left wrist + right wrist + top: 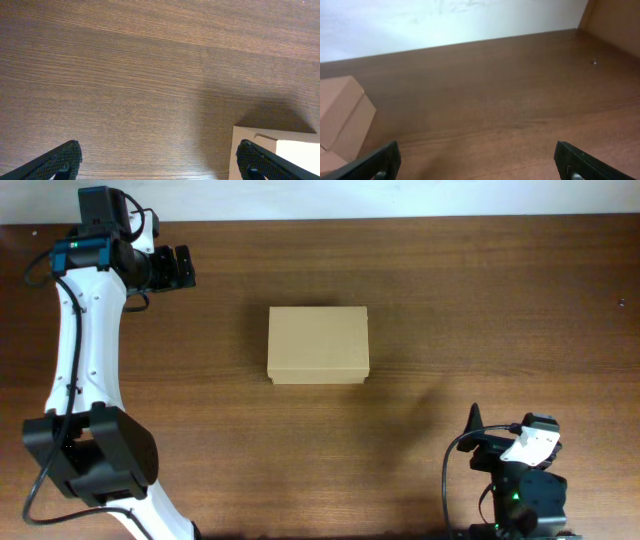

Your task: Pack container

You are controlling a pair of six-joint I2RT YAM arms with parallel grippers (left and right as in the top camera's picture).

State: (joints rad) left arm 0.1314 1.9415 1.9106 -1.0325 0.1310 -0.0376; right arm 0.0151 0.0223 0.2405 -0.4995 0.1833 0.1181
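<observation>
Container [318,345] is sitting closed at the middle of the table [480,300]. Left gripper [181,268] is hovering at the table's far-left corner and right gripper [480,159] at its near-right edge, both spread, empty. Cardboard is probably light and crushable, so grip gently at the front flap edge.

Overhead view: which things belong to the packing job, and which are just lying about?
Job: container, lid shut; left gripper, open; right gripper, open.
Lying about: only a tiny speck on the table, too small to identify.
</observation>
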